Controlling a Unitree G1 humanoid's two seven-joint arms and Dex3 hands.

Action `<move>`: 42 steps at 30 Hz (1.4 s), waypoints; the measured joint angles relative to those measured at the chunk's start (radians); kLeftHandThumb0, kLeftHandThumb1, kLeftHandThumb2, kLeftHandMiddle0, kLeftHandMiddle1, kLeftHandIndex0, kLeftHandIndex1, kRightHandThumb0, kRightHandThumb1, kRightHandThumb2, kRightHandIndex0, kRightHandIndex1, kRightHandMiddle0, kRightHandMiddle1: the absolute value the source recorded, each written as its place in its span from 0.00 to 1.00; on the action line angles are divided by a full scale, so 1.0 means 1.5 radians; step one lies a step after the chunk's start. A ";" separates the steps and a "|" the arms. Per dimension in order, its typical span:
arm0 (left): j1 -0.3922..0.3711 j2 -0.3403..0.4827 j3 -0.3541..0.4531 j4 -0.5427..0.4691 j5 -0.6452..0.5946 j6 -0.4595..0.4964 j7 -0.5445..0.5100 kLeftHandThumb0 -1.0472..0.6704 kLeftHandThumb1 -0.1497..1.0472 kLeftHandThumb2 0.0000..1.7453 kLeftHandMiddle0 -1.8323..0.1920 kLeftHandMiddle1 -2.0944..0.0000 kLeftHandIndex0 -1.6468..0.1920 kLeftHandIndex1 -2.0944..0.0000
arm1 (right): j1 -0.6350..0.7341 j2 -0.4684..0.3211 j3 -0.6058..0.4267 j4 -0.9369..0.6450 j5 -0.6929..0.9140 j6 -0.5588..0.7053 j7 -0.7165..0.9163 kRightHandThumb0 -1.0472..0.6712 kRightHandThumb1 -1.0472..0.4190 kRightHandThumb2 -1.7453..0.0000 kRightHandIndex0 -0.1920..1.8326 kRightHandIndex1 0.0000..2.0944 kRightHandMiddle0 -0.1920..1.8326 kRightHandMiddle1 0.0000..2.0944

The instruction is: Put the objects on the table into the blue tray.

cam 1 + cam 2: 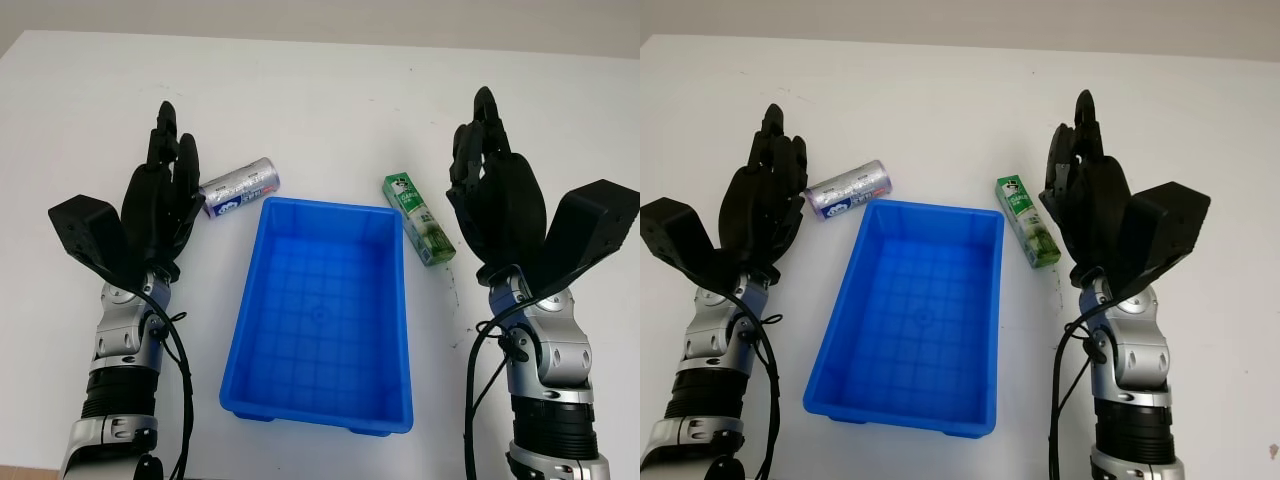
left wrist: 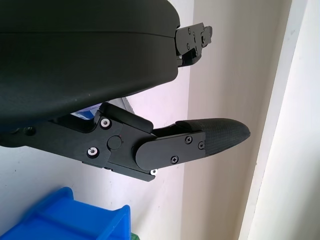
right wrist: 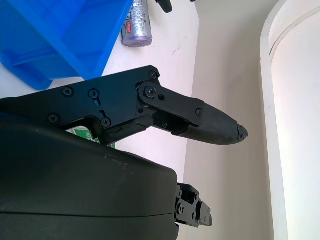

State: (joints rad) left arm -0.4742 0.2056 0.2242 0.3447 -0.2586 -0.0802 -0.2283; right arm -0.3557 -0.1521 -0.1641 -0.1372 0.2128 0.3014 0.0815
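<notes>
Left eye view is showing a blue tray [image 1: 320,310] sitting at the centre of a white table [image 1: 320,90], with nothing lying inside it. A silver can [image 1: 240,187] is lying on its side at the tray's upper left corner, just beside the rim. A green carton [image 1: 418,218] is lying just off the tray's upper right corner, angled down toward the right.

At the left of the frame the left hand [image 1: 165,200] is hovering open, holding nothing, its fingertips pointing toward the top of the frame and sitting just beside the can. At the right of the frame the right hand [image 1: 495,190] is hovering open as well, holding nothing, just to the right of the carton.
</notes>
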 measured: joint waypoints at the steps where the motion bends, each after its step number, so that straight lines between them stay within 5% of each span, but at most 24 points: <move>1: 0.001 0.000 0.000 -0.001 0.000 0.000 0.000 0.18 1.00 0.33 0.99 0.97 0.99 0.97 | 0.001 0.000 0.000 0.000 0.000 0.000 0.000 0.18 0.00 0.58 0.00 0.00 0.00 0.00; 9: 0.006 -0.001 0.000 -0.003 0.004 0.000 0.004 0.17 1.00 0.34 0.99 0.97 0.98 0.97 | 0.002 0.003 -0.002 0.001 0.006 0.000 -0.001 0.19 0.00 0.59 0.00 0.00 0.00 0.00; 16: 0.005 -0.001 0.001 0.003 0.004 0.000 0.004 0.18 1.00 0.34 0.99 0.98 0.99 0.97 | -0.005 -0.024 -0.023 0.001 0.004 -0.008 0.004 0.26 0.00 0.80 0.10 0.05 0.09 0.06; 17: 0.005 -0.001 0.001 0.003 0.004 0.000 0.004 0.18 1.00 0.34 0.99 0.97 0.98 0.97 | -0.011 -0.040 -0.026 0.001 -0.007 -0.008 0.005 0.28 0.00 0.84 0.12 0.06 0.10 0.08; 19: 0.005 -0.001 0.001 0.003 0.004 -0.001 0.004 0.18 1.00 0.35 0.99 0.97 0.98 0.97 | -0.028 -0.081 -0.030 0.001 -0.036 -0.009 0.012 0.34 0.00 0.93 0.17 0.10 0.03 0.32; 21: 0.005 -0.001 0.001 0.004 0.004 -0.003 0.004 0.18 1.00 0.35 0.99 0.97 0.99 0.97 | -0.049 -0.136 -0.030 0.006 -0.072 -0.013 0.034 0.38 0.02 0.96 0.19 0.11 0.01 0.40; 26: 0.005 -0.001 0.002 0.010 0.003 -0.009 0.002 0.18 1.00 0.35 0.99 0.97 0.98 0.97 | -0.092 -0.260 -0.008 0.059 -0.157 -0.056 0.103 0.47 0.10 0.98 0.24 0.15 0.08 0.39; 31: 0.003 -0.001 0.004 0.017 0.003 -0.011 -0.002 0.18 1.00 0.34 0.99 0.98 0.99 0.98 | -0.128 -0.349 0.036 0.151 -0.239 -0.192 0.166 0.46 0.15 0.98 0.27 0.16 0.12 0.40; 42: -0.009 -0.001 0.005 0.028 0.003 -0.013 -0.004 0.17 1.00 0.33 0.99 0.97 0.99 0.97 | -0.207 -0.438 0.154 0.306 -0.435 -0.441 0.172 0.49 0.21 0.97 0.29 0.16 0.24 0.25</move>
State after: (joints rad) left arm -0.4879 0.2044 0.2317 0.3861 -0.2540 -0.0995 -0.2348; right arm -0.6658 -0.8094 0.0662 0.3213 -0.4394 -0.3603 0.3398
